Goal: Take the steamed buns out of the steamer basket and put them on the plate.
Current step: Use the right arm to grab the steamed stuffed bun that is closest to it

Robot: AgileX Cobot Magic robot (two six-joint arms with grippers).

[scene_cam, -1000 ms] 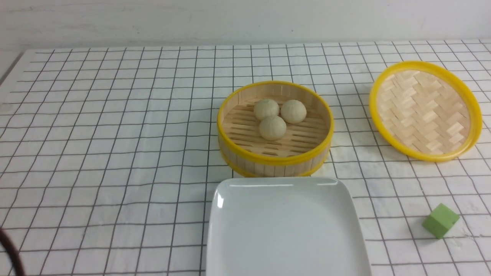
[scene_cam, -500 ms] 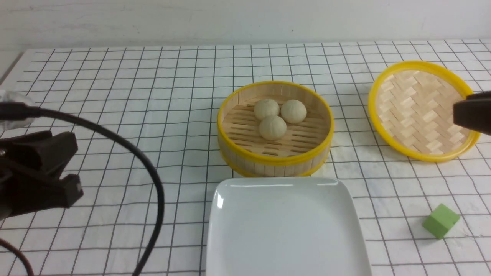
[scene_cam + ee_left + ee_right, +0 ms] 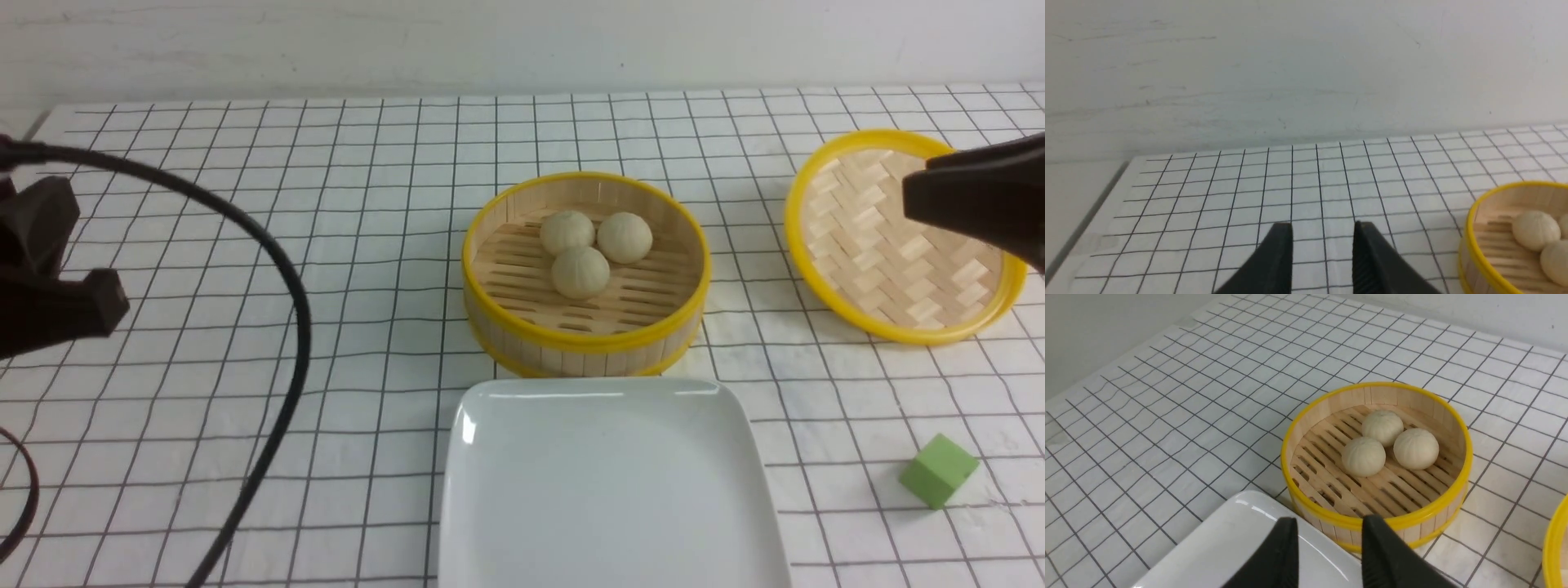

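Front cam looks fwd; all 3 share steamer basket (image 3: 584,358).

Round bamboo steamer basket (image 3: 571,356): pale slatted wood, matt; yellow rims slightly shiny. Three off-white dough buns (image 3: 580,272): matt, faintly pleated. Square white plate (image 3: 612,498): glossy, smooth. Checked white tablecloth (image 3: 245,245): matt, wrinkled.

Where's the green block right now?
Front view: green block sits near right on the cloth, right of the plate, nearer than the woven lid.
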